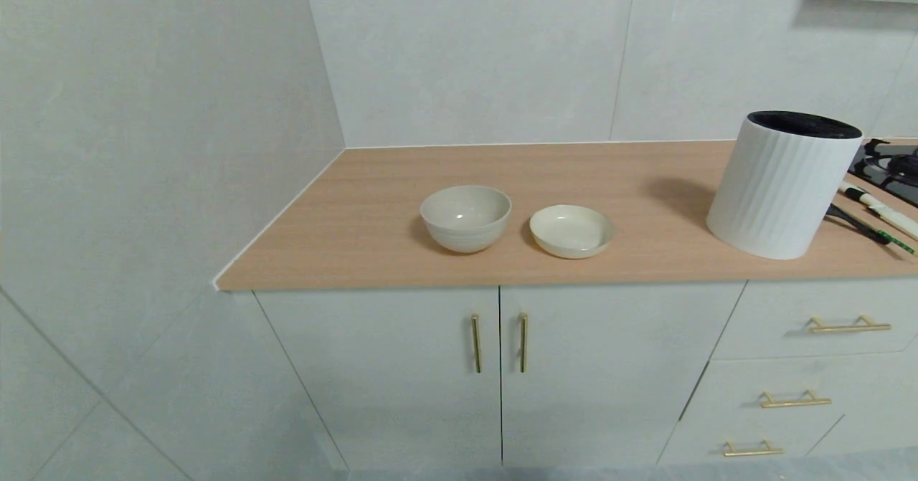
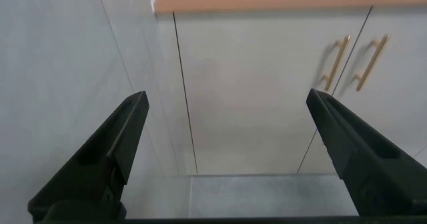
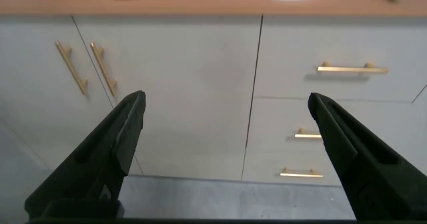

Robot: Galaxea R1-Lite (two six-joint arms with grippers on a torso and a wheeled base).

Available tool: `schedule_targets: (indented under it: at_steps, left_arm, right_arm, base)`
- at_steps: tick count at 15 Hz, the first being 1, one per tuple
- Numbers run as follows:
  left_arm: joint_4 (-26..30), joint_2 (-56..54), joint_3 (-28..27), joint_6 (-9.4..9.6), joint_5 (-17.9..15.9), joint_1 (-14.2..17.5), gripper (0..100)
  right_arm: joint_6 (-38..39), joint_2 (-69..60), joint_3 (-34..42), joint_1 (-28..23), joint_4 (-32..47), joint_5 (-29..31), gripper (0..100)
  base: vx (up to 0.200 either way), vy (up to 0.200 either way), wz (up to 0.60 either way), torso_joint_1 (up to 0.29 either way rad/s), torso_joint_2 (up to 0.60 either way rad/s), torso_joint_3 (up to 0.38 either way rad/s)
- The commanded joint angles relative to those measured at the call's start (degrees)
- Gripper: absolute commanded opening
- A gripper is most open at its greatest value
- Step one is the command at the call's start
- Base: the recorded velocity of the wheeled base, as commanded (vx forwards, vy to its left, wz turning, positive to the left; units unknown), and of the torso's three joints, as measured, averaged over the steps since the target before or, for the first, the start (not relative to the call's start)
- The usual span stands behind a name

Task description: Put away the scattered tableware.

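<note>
Left claw hangs low before the cupboard doors, below the counter, its fingers wide apart and empty. Right claw hangs likewise, apart and empty, before the drawers. On the counter, left to right: bowl, dish just beside it, then, well apart, a tall white holder, with utensils lying right of it by the stove. Risks, as I judge them: a claw rising from here may clip the counter's near edge, and a pinch on the bowl's rim may slip or shove it into the dish. The holder blocks a reach to the utensils from the left.
</note>
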State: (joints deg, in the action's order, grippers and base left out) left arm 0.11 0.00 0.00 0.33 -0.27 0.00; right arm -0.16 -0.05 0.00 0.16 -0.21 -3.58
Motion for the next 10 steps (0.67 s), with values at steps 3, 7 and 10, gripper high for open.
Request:
schedule_targets:
  at_steps: [3, 7, 10]
  left_arm:
    - [0.0, 0.1, 0.0, 0.02, 0.0, 0.0, 100]
    - [0.0, 0.1, 0.0, 0.02, 0.0, 0.0, 100]
    - [0.0, 0.1, 0.0, 0.02, 0.0, 0.0, 100]
  right_arm:
    - [0.0, 0.0, 0.0, 0.0, 0.0, 0.0, 100]
    - [0.0, 0.0, 0.0, 0.0, -0.1, 0.0, 100]
    - [0.0, 0.0, 0.0, 0.0, -0.1, 0.0, 100]
  base:
    - [0.0, 0.0, 0.0, -0.202, 0.5, 0.286]
    - [0.0, 0.0, 0.0, -0.19, 0.48, 0.287]
    - [0.0, 0.0, 0.0, -0.173, 0.47, 0.3]
